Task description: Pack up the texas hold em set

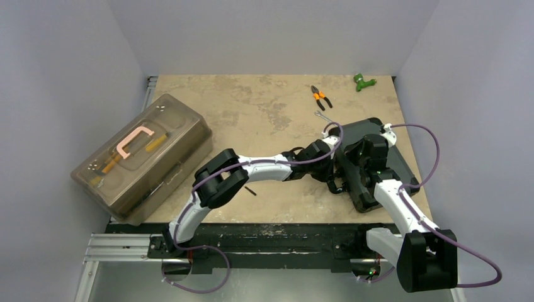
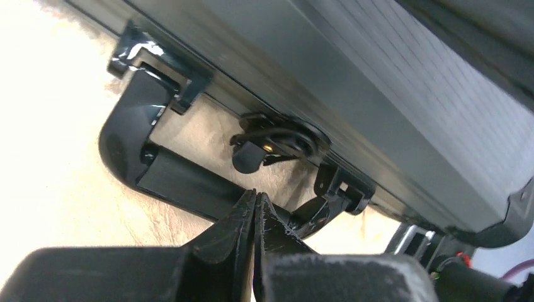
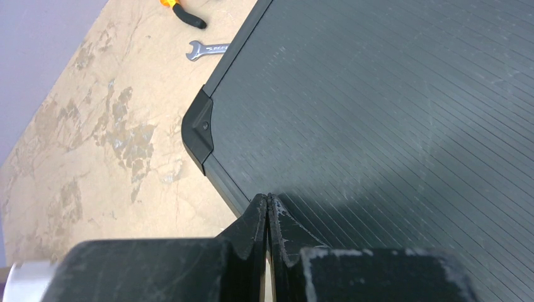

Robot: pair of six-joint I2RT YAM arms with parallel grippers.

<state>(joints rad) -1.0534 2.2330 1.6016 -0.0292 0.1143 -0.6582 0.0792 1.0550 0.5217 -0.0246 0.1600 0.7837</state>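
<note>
Sitting closed on the right side of the table point(image 1: 264, 113), the black case point(image 1: 400, 165) has both arms at it. The left gripper point(image 2: 255, 196), fingers pressed together and empty, points at the case's handle point(image 2: 164, 173). The right gripper point(image 3: 269, 200), likewise closed on nothing, hangs low over the ribbed lid near a corner.

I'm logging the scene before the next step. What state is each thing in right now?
Black case: lid shut, lying flat.
Case handle: swung out.
Left claw: shut, empty, tips by the case handle.
Right claw: shut, empty, over the edge of the case lid.
Toolbox: lid shut.
Pliers: lying flat, untouched.
Wrench: lying flat, untouched.
</note>
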